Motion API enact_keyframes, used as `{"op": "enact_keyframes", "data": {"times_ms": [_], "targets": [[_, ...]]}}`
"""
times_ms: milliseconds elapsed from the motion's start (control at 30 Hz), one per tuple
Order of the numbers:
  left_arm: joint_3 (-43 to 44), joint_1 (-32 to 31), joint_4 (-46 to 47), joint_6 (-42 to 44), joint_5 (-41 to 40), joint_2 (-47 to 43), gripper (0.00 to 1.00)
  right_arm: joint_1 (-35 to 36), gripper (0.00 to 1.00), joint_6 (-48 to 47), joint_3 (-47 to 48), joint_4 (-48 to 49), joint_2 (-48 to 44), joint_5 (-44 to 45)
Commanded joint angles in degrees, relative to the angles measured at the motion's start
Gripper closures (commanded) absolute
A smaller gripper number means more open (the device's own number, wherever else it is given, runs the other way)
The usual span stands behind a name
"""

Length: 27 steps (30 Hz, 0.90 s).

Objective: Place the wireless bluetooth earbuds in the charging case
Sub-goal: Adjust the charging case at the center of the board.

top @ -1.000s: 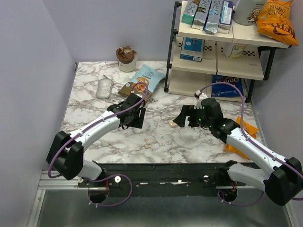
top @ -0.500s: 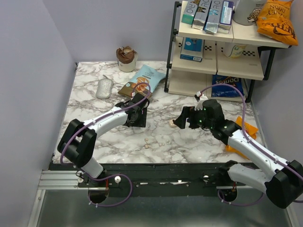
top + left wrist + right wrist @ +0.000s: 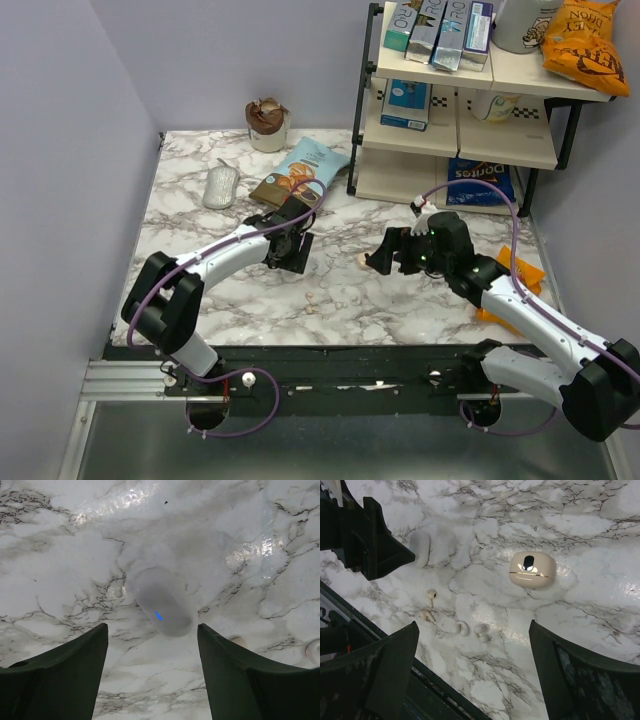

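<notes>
Both left gripper (image 3: 151,630), right gripper (image 3: 473,626) apart; charging case (image 3: 162,601) unheld; earbuds (image 3: 314,650) partly cropped.

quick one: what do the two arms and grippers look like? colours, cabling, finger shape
Left arm and right arm match: white link shells, bulky black joint housings. A purple cable loops loosely along each, base to wrist. Left gripper and right gripper are black; their fingers show as plain dark wedges tapering to blunt tips. No markings legible.
</notes>
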Motion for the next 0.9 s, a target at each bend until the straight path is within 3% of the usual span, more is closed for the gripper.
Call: {"op": "enact_keyframes", "data": {"times_ms": [0, 333, 767, 867], "targets": [[1.8, -0.2, -0.5, -1.4, -1.3, 2.1, 0.22, 0.3, 0.00, 0.9, -0.2, 1.4, 0.1, -2.2], [1.1, 0.0, 4.9, -15.0, -4.1, 7.2, 0.27, 0.3, 0.00, 0.6, 0.2, 0.2, -1.2, -2.4], [-1.1, -0.2, 6.3, -28.5, -6.4, 7.3, 0.68, 0.4, 0.00, 0.3, 0.8, 0.0, -1.3, -2.5], [-2.6, -0.1, 7.3, -35.4, -6.4, 6.4, 0.77, 0.3, 0.00, 0.7, 0.9, 0.1, -1.0, -2.8]]}}
